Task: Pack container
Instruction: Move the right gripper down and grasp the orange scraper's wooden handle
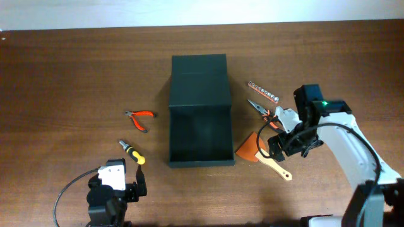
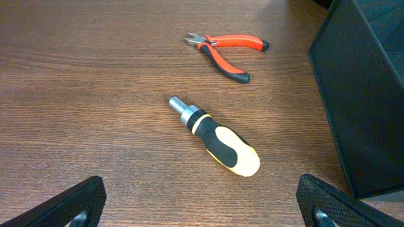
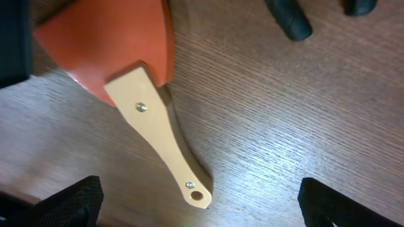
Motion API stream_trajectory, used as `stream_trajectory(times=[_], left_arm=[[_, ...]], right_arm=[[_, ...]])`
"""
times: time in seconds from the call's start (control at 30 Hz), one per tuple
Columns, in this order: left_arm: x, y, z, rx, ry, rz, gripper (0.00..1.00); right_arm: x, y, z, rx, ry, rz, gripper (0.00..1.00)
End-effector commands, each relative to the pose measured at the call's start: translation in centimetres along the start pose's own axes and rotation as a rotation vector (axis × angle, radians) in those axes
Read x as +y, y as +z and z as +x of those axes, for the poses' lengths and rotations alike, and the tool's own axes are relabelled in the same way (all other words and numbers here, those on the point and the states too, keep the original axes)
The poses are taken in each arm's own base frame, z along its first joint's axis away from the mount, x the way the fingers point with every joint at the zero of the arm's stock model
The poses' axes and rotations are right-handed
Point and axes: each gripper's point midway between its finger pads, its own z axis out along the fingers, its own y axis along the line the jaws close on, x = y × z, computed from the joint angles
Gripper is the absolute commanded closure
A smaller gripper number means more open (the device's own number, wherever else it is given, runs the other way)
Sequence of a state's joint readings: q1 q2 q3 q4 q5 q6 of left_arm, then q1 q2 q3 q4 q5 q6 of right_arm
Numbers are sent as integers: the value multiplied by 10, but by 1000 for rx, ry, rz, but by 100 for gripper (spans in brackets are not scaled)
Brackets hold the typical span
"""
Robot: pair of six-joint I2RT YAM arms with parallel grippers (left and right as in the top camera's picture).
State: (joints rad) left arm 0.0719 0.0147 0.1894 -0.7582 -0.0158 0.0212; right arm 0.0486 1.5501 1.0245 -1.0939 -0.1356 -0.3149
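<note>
- From overhead we see the container (image 1: 199, 120) at the middle of the wooden tabletop (image 1: 63, 75). It is open, with its flap lid laid back toward the top of the frame and its dark inside bare.
- Only the overhead view shows both arms: the left arm (image 1: 113, 189) at the lower left and the right arm (image 1: 334, 126) at the right.
- It also shows a strip of sockets (image 1: 263, 95) and needle-nose pliers (image 1: 262, 112) right of the container.
- In the left wrist view the left jaws are spread wide, with a dark fingertip (image 2: 76, 202) in each lower corner and nothing between them.
- That view brings close a stubby yellow-and-black screwdriver (image 2: 218, 142) at centre. Orange-handled cutters (image 2: 227, 50) lie above it, apart from it.
- One dark wall of the container (image 2: 366, 107) fills the right edge of that view; we cannot see its inside from here.
- In the right wrist view the right jaws are also spread, with a fingertip (image 3: 69, 202) at each lower corner.
- Between them, untouched, lies the end of the pale wooden handle of a scraper (image 3: 126, 69). Its orange blade is at the upper left.
- Here we make out two screws and a hanging hole in the handle; the screws are too small to see overhead.
- Two dark handle tips (image 3: 290, 19) show at the top edge.
</note>
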Motion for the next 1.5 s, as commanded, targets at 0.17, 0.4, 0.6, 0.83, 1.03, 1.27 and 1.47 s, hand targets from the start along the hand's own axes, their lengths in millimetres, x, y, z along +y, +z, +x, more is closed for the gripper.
stream_trajectory(times=[0.17,0.4,0.6,0.83,1.03,1.27,1.47], left_arm=[[1,1,0,-6,-9,-7,1],[1,1,0,-6,-9,-7,1],[1,1,0,-6,-9,-7,1],[1,1,0,-6,-9,-7,1],[1,1,0,-6,-9,-7,1],[1,1,0,-6,-9,-7,1],[1,1,0,-6,-9,-7,1]], right_arm=[[6,31,-4,118,-84,57,1],[10,50,1,193,-98,49,1],[9,55,-3,186,-80,52,3],[9,61,1,187,-71,52,4],[11,67,6,197,-56,56,6],[25,73,8,213,-113,90,9],[32,78,6,205,-126,149,13]])
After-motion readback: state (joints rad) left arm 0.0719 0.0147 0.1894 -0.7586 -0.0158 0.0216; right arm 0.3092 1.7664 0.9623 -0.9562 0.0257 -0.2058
